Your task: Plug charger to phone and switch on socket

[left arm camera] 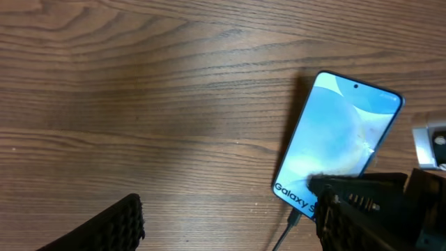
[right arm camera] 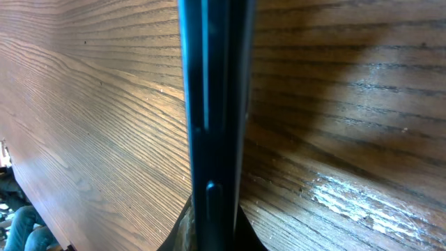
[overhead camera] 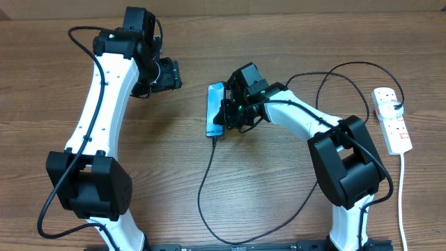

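Centre frame: slim blue-screened smartphone (overhead camera: 215,110) clamped in closed right gripper (overhead camera: 228,113), thin black charger cable (overhead camera: 201,189) seemingly plugged in. Left gripper (overhead camera: 170,74) wide, upper left. Next: switch on white plastic power strip (overhead camera: 394,122), far right.

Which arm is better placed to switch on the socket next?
Right: the socket lies on its side, far from the left gripper. But the right gripper must release the phone first.
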Motion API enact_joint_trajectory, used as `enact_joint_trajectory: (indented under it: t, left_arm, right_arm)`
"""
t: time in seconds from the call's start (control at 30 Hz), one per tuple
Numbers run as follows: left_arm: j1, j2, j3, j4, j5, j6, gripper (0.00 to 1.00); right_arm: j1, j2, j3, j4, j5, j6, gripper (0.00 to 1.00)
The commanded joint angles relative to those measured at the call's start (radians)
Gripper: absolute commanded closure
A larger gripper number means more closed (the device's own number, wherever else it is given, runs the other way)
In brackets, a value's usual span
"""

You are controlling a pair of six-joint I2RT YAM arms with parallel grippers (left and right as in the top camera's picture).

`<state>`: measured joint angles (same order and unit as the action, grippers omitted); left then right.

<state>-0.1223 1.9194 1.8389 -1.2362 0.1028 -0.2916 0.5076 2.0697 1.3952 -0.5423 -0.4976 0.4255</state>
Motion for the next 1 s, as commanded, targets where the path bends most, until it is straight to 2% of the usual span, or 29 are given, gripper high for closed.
enact_joint_trajectory:
  t: [0.0,0.03,0.43,0.6,0.97]
  left_arm:
    - [0.004,-0.016,0.007,-0.006,-0.028,0.000,0.08]
    - [0.004,-0.016,0.007,-0.005,-0.028,0.000,0.00]
    - [0.004,-0.016,0.006,-0.005,-0.028,0.000,0.00]
    - [0.004,-0.016,0.007,-0.005,-0.028,0.000,0.00]
    - [0.004,-0.016,0.006,-0.005,-0.028,0.000,0.00]
  right_arm:
    - [0.010,0.023,0.018,0.018,0.026,-0.005,0.96]
    - [0.010,0.023,0.018,0.020,0.026,-0.007,0.96]
    - [0.010,0.025,0.018,0.055,0.025,-0.006,0.96]
    - [0.010,0.026,0.018,0.059,-0.091,-0.007,0.96]
    - [0.010,0.061,0.018,0.090,-0.111,-0.033,0.96]
